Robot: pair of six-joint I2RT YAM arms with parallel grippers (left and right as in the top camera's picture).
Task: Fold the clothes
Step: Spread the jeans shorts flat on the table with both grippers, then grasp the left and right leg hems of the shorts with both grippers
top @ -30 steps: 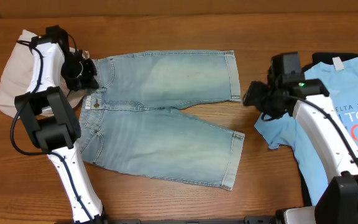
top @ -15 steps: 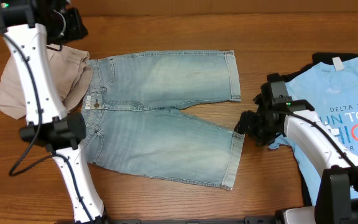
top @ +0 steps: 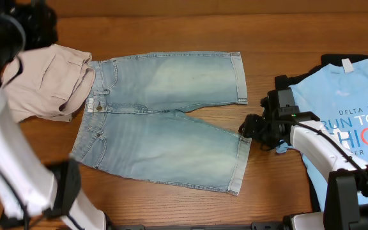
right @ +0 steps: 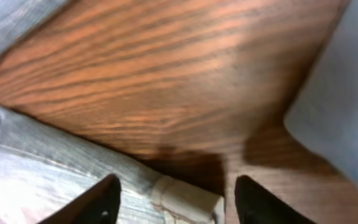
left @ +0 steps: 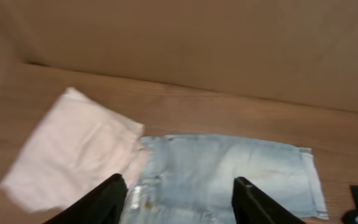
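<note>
Light-wash denim shorts point(top: 165, 121) lie spread flat mid-table, both legs pointing right. Beige shorts point(top: 46, 83) lie at the upper left, their edge touching the denim waistband. My left gripper point(left: 179, 202) hangs high above the table, open and empty; below it the left wrist view shows the beige shorts point(left: 73, 155) and the denim shorts point(left: 229, 168). Low at the near leg's hem corner is my right gripper point(top: 248, 126), open. In the right wrist view that hem corner point(right: 185, 199) lies between its fingers point(right: 107, 199).
A sky-blue printed T-shirt point(top: 350, 108) lies at the right over a black garment point(top: 337, 59), its sleeve close behind the right gripper. My raised left arm point(top: 5, 147) blurs the overhead view's left side. Bare wooden table point(top: 171, 25) shows beyond the shorts.
The left gripper let go at the denim waistband, opened and rose high to the far left. The right gripper dropped from beside the far leg to the near leg's hem corner.
</note>
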